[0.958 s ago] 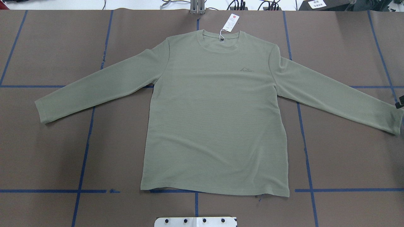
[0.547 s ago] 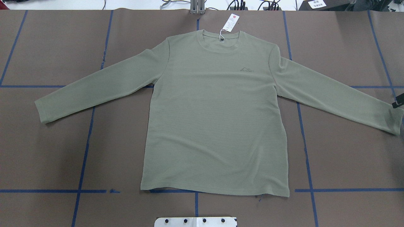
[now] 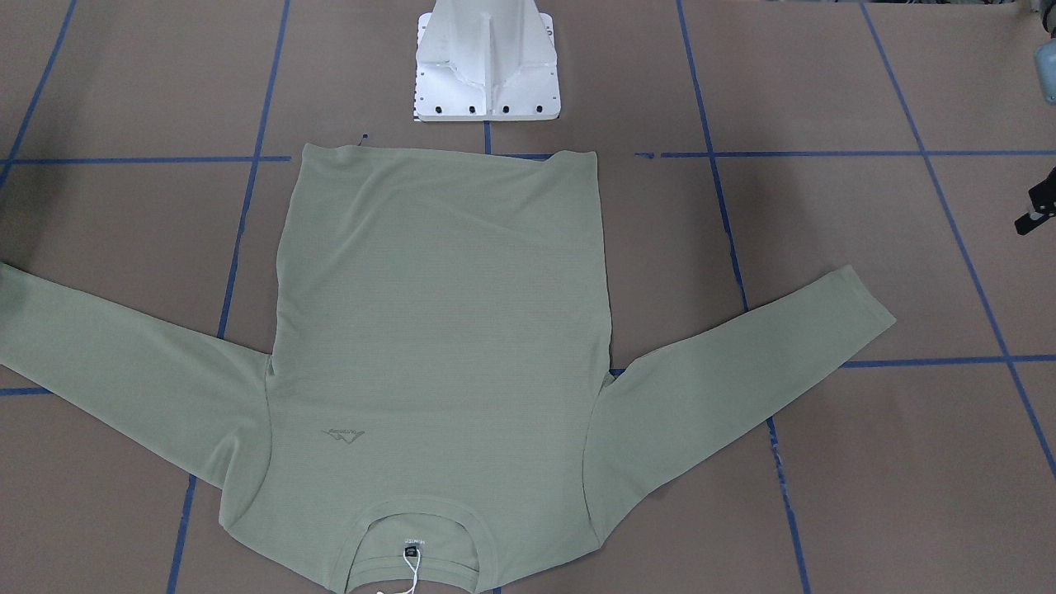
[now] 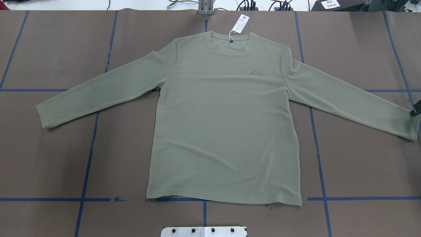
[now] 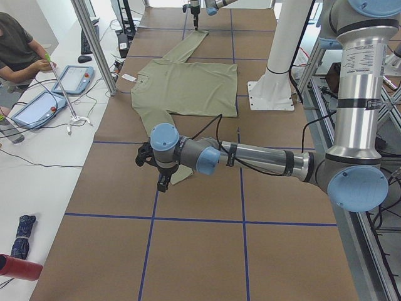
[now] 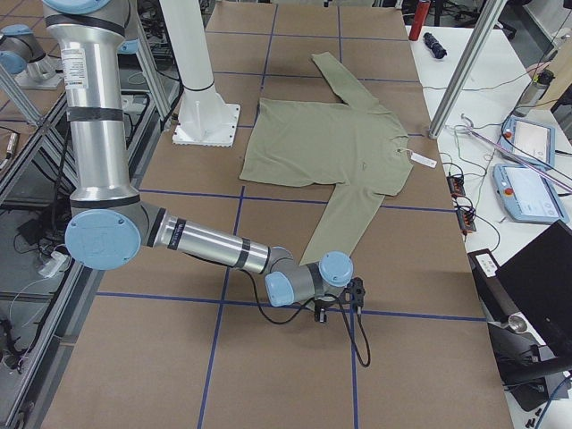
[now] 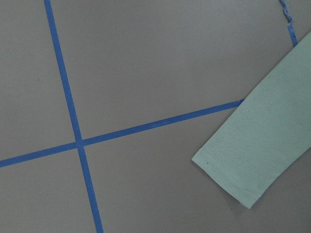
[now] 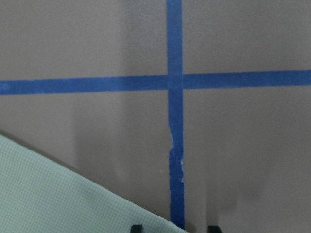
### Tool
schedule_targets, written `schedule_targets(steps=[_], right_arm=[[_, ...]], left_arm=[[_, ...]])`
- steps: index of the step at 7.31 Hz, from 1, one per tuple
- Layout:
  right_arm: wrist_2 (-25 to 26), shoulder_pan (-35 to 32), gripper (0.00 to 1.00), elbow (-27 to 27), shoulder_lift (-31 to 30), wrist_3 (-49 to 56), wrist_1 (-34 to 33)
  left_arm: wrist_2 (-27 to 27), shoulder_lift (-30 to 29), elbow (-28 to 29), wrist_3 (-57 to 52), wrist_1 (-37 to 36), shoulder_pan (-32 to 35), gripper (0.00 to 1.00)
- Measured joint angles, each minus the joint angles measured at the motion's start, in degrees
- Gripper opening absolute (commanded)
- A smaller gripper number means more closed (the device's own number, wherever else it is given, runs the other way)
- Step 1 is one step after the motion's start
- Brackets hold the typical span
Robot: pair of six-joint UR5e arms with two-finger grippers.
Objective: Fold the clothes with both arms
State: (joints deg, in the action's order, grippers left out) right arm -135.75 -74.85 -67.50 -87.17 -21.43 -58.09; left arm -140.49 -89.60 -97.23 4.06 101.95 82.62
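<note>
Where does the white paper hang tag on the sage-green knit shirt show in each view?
Overhead: white paper hang tag, top centre.
Front-facing: only its string, at the bottom edge.
Exterior left: upper left.
Exterior right: right of centre.
Left wrist: not in it.
Right wrist: not in it.
Landmark: white metal pedestal base, in all four exterior views.

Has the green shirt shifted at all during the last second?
No. The shirt lies where it was in the overhead view: its hem meets the same blue tape line, and the hang tag sits unchanged.
</note>
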Motion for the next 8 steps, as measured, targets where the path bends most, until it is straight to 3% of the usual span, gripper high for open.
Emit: schedule_targets(steps=[1, 2, 6, 8], right_arm=[[0.00, 0.20, 0.12, 0.05, 0.01, 0.02, 0.00], [-0.02, 0.32, 0.00, 0.07, 0.00, 0.00, 0.00], [-1.01, 0.39, 0.00, -1.43, -0.08, 0.02, 0.15], [-2.87, 0.46, 0.00, -9.24, -1.10, -2.45, -0.62]], left_arm=[[-0.07, 0.03, 0.04, -0.06, 0.00, 0.00, 1.00], [-0.15, 0.03, 0.11, -0.11, 0.02, 0.00, 1.00], [-0.28, 0.04, 0.22, -0.17, 0.09, 0.00, 1.00], [-0.30, 0.04, -0.02, -0.11, 0.09, 0.00, 1.00]])
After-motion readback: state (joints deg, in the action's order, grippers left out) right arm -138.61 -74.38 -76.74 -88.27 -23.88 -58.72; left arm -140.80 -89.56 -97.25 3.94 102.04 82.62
